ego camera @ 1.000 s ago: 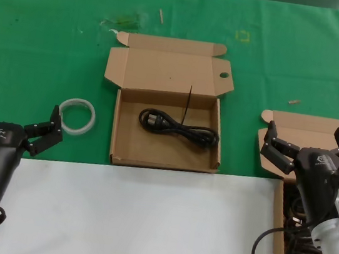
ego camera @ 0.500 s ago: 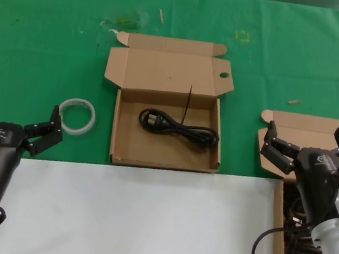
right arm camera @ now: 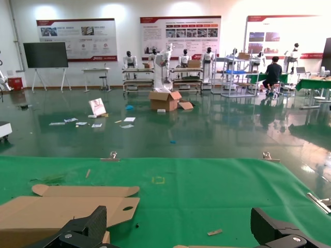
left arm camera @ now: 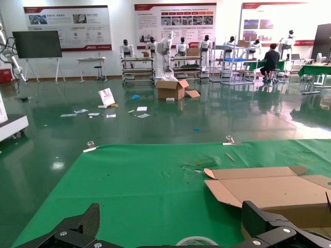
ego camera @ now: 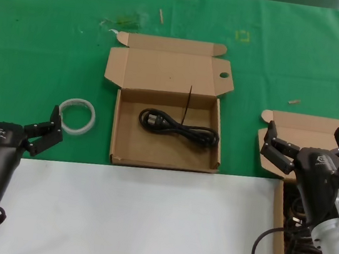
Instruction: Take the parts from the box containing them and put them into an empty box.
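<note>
A brown mailer box with a holed lid (ego camera: 168, 130) lies open at the middle; one coiled black power cord (ego camera: 179, 128) lies in it. This box also shows in the left wrist view (left arm camera: 269, 188) and the right wrist view (right arm camera: 57, 209). A second brown box (ego camera: 307, 137) stands at the right, mostly hidden behind my right arm, with more black cords (ego camera: 296, 236) in it. My right gripper (ego camera: 312, 146) is open and empty above that box. My left gripper (ego camera: 13, 121) is open and empty at the left, near the table's front.
A white ring (ego camera: 77, 116) lies on the green cloth left of the middle box, close to my left gripper. A white table surface (ego camera: 143, 224) runs along the front. Small scraps lie on the cloth at the back.
</note>
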You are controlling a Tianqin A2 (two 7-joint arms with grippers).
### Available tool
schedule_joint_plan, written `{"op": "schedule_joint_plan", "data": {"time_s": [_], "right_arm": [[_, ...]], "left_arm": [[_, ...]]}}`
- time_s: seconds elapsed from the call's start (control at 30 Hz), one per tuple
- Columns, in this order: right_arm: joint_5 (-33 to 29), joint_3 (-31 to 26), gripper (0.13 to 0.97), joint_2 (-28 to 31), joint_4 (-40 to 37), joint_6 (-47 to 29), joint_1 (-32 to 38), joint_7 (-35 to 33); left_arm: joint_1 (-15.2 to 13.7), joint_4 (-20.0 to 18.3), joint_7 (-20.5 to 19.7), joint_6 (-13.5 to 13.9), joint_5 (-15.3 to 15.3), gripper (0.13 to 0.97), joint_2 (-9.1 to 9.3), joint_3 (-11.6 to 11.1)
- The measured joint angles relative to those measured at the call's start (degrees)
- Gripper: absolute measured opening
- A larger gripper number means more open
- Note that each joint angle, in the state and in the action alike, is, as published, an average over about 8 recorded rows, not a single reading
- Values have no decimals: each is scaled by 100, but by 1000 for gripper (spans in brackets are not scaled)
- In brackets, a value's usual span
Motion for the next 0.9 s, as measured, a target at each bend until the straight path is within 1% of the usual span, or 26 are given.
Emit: {"op": "schedule_joint_plan", "data": {"time_s": [0.9], "right_arm": [[0, 0, 966, 0, 0, 0, 0, 0]], "left_arm": [[0, 0, 0, 0, 0, 966, 0, 0]]}}
